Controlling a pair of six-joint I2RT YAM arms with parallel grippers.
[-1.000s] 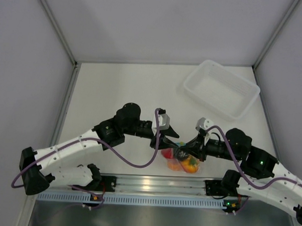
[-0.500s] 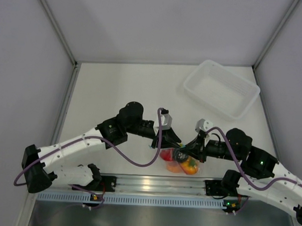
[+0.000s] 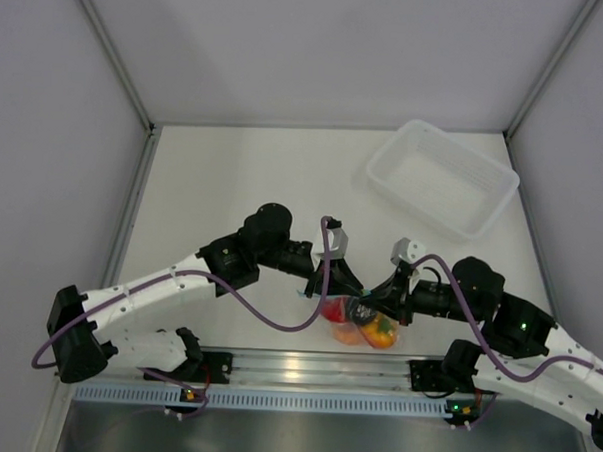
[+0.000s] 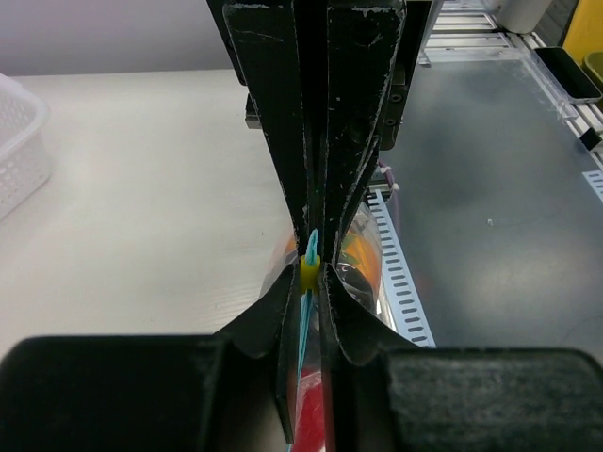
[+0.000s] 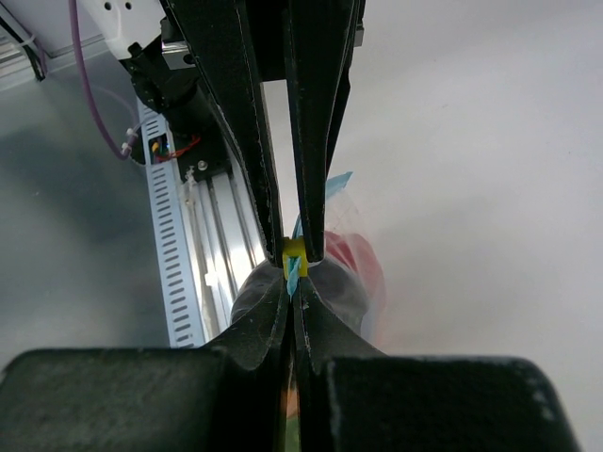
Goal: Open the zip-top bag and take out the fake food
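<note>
The zip-top bag hangs from my grippers above the near table edge with the fake food inside: a red pepper, orange fruit and a dark piece. My left gripper is shut on the yellow slider of the light-blue zip strip. My right gripper faces it tip to tip, shut on the zip strip right beside the slider. The red pepper shows through the plastic below.
A white translucent tray stands at the back right; its corner shows in the left wrist view. The slotted metal rail runs along the near edge just below the bag. White walls close in the table.
My left gripper has hardly moved but has closed on the slider. The right gripper and the bag have stayed put.
</note>
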